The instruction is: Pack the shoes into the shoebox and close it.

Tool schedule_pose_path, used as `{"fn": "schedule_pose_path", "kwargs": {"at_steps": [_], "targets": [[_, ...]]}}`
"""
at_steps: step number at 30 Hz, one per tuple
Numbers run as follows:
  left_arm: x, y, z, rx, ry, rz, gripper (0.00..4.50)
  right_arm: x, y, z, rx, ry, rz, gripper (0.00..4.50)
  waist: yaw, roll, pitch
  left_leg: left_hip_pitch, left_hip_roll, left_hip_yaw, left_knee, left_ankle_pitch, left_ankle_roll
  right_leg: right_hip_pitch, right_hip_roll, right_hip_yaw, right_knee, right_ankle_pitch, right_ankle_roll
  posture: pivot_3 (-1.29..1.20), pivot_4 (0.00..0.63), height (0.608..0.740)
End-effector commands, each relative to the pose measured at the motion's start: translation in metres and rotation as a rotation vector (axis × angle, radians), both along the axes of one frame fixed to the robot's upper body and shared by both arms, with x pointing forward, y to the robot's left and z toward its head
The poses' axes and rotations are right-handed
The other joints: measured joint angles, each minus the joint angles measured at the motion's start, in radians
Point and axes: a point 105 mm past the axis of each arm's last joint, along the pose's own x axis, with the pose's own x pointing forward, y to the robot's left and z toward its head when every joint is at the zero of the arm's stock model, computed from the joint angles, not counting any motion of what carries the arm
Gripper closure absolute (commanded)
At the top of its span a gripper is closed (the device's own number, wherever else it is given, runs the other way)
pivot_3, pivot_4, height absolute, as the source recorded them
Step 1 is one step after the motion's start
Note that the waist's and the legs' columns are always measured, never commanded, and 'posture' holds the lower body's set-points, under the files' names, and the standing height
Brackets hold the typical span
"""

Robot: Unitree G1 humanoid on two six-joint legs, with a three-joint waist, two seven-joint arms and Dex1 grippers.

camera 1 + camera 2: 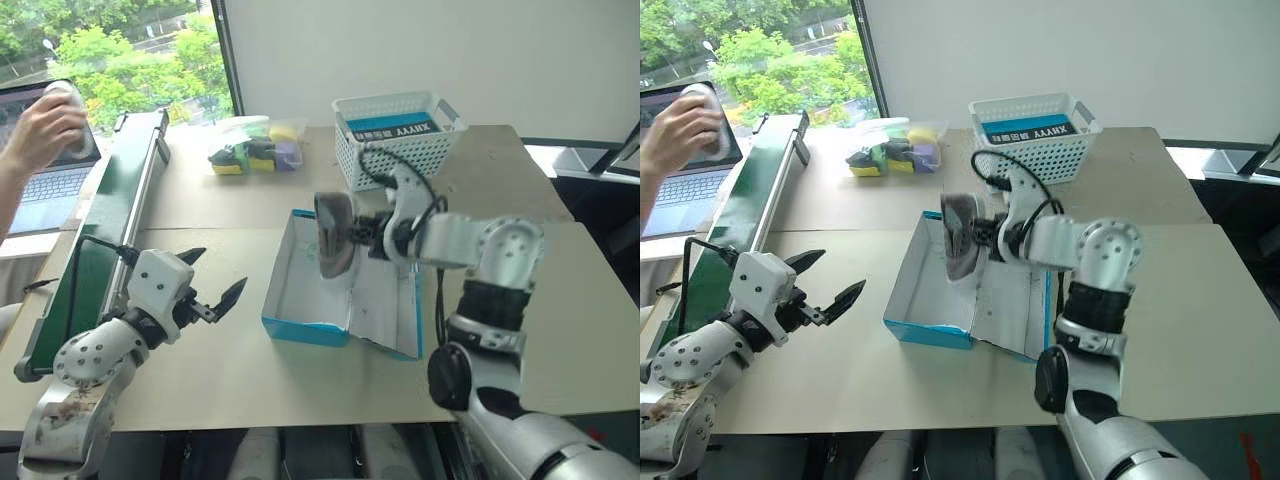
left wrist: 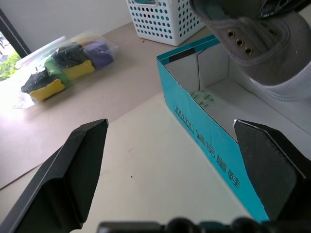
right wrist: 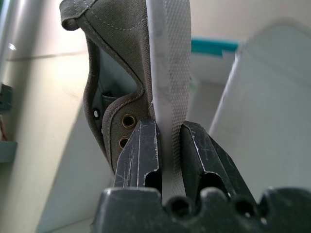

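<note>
Looks like an office-style test room: plain tabletop (image 1: 250,200), laptop (image 1: 45,175) at ten o'clock, big window (image 1: 110,50) showing trees, bare white wall (image 1: 430,50).

**Blue box, grey shoe, black fingers**

My right gripper (image 3: 163,160) has black, scuffed fingers; the shoe (image 3: 121,58) is grey-beige canvas with brass-coloured eyelets and a white ribbed sole. The shoebox (image 2: 214,150) is bright blue outside with darker blue print, white inside. My left gripper (image 2: 167,165) is black too. The basket (image 1: 395,150) is white lattice. The clear bag (image 1: 255,150) shows yellow, purple, green and black items. The table (image 1: 200,200) is plain beige.
</note>
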Motion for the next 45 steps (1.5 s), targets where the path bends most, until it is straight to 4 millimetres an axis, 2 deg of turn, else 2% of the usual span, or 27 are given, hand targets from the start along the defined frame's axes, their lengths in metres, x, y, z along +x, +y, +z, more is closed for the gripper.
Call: {"fn": "schedule_pose_path", "kwargs": {"at_steps": [1, 6, 11, 13, 18, 21, 25, 28, 30, 31, 34, 36, 39, 42, 45], "targets": [[0.0, -0.006, 0.009, 0.021, -0.036, -0.049, 0.11, -0.007, 0.004, 0.002, 0.018, -0.018, -0.038, 4.25, 0.001, 0.0, 0.0, 0.0, 0.0, 0.0, 0.0, 0.0, 0.0, 0.0, 0.0, 0.0, 0.0, 0.0, 0.0, 0.0, 0.15, 0.731], [0.001, -0.009, 0.009, 0.034, -0.035, -0.063, 0.11, -0.008, 0.0, -0.013, -0.019, 0.039, -0.117, 4.25, 0.0, 0.0, 0.0, 0.001, 0.002, 0.0, 0.0, 0.0, 0.0, 0.0, 0.003, 0.001, 0.0, 0.001, -0.001, 0.0, 0.15, 0.731], [0.001, -0.009, 0.011, 0.04, -0.041, -0.066, 0.11, -0.007, 0.002, -0.013, -0.062, 0.041, -0.12, 4.25, -0.001, 0.0, 0.0, 0.001, 0.003, 0.0, 0.0, 0.0, 0.0, 0.0, 0.004, 0.001, 0.0, 0.001, -0.001, 0.0, 0.15, 0.731], [0.001, -0.009, 0.011, 0.042, -0.041, -0.066, 0.0, -0.006, 0.002, -0.011, -0.074, 0.033, -0.121, 3.28, -0.001, 0.0, 0.0, 0.001, 0.003, 0.0, 0.0, 0.0, 0.0, 0.0, 0.004, 0.001, 0.0, 0.001, -0.002, 0.0, 0.15, 0.731], [0.001, -0.006, 0.01, 0.039, -0.045, -0.048, 0.0, -0.002, 0.016, 0.01, -0.051, -0.036, -0.06, 1.68, -0.001, 0.001, 0.0, 0.001, 0.003, 0.001, 0.0, 0.0, 0.0, 0.0, 0.004, 0.001, 0.0, 0.001, -0.002, 0.0, 0.15, 0.731], [0.003, 0.002, 0.011, 0.029, -0.06, 0.004, 0.0, 0.003, 0.02, 0.034, -0.057, -0.134, -0.029, 0.74, -0.004, 0.001, 0.0, 0.002, 0.004, 0.001, 0.0, 0.0, 0.0, 0.0, 0.005, 0.001, 0.0, 0.001, -0.002, 0.0, 0.15, 0.731], [0.011, 0.038, 0.021, -0.035, -0.137, 0.231, 0.0, 0.009, 0.027, 0.072, -0.084, -0.323, 0.034, 0.74, -0.001, 0.001, 0.001, 0.002, 0.004, 0.001, 0.0, 0.0, 0.0, 0.0, 0.005, 0.001, -0.001, 0.001, -0.002, 0.0, 0.15, 0.731], [0.012, 0.084, 0.025, -0.14, -0.19, 0.516, 0.0, 0.008, 0.039, 0.107, -0.069, -0.538, 0.145, 0.74, 0.0, 0.001, 0.001, 0.002, 0.005, 0.001, 0.0, 0.0, 0.0, 0.001, 0.005, 0.001, -0.001, 0.001, -0.002, 0.0, 0.15, 0.731], [0.003, 0.108, 0.021, -0.211, -0.201, 0.672, 0.0, -0.007, 0.057, 0.127, -0.083, -0.738, 0.342, 0.74, -0.001, 0.001, 0.0, 0.002, 0.004, 0.001, 0.0, 0.0, 0.0, 0.001, 0.005, 0.001, -0.002, 0.001, -0.002, 0.0, 0.15, 0.731], [-0.001, 0.116, 0.018, -0.226, -0.199, 0.723, 0.0, -0.019, 0.065, 0.13, -0.097, -0.826, 0.46, 0.74, -0.002, 0.001, 0.001, 0.002, 0.005, 0.001, 0.0, 0.0, 0.0, 0.001, 0.005, 0.001, -0.002, 0.001, -0.002, 0.0, 0.15, 0.731], [-0.014, 0.132, 0.005, -0.274, -0.163, 0.84, 0.0, -0.059, 0.08, 0.107, -0.089, -0.944, 0.846, 0.74, -0.002, 0.0, 0.0, 0.002, 0.005, 0.002, 0.0, -0.002, 0.002, 0.001, 0.005, 0.001, -0.005, 0.001, -0.002, 0.0, 0.15, 0.731], [-0.021, 0.142, -0.007, -0.31, -0.121, 0.89, 0.0, -0.071, 0.084, 0.082, -0.08, -0.972, 0.999, 0.74, 0.0, -0.002, -0.001, 0.003, 0.005, 0.002, 0.0, -0.002, 0.003, 0.002, 0.005, 0.0, -0.005, 0.001, -0.002, 0.0, 0.15, 0.731], [-0.029, 0.154, -0.024, -0.308, -0.049, 0.936, 0.0, -0.074, 0.092, 0.047, -0.122, -1.002, 1.129, 0.74, 0.0, -0.003, -0.002, 0.005, 0.005, 0.002, 0.001, -0.002, 0.003, 0.005, 0.005, 0.001, -0.005, 0.001, -0.001, 0.0, 0.15, 0.731], [-0.037, 0.167, -0.034, -0.293, -0.015, 0.976, 0.0, -0.065, 0.101, 0.029, -0.116, -0.998, 1.128, 0.74, 0.0, -0.003, -0.002, 0.007, 0.006, 0.003, 0.002, -0.001, 0.0, 0.005, 0.005, 0.001, -0.004, 0.001, -0.001, 0.0, 0.15, 0.731], [-0.044, 0.178, -0.035, -0.283, -0.015, 1.019, 0.0, -0.06, 0.112, 0.022, -0.121, -1.009, 1.123, 0.74, 0.003, -0.004, -0.002, 0.008, 0.008, 0.003, 0.002, 0.0, -0.001, 0.005, 0.006, 0.001, -0.003, 0.002, -0.002, 0.0, 0.15, 0.731]]}}
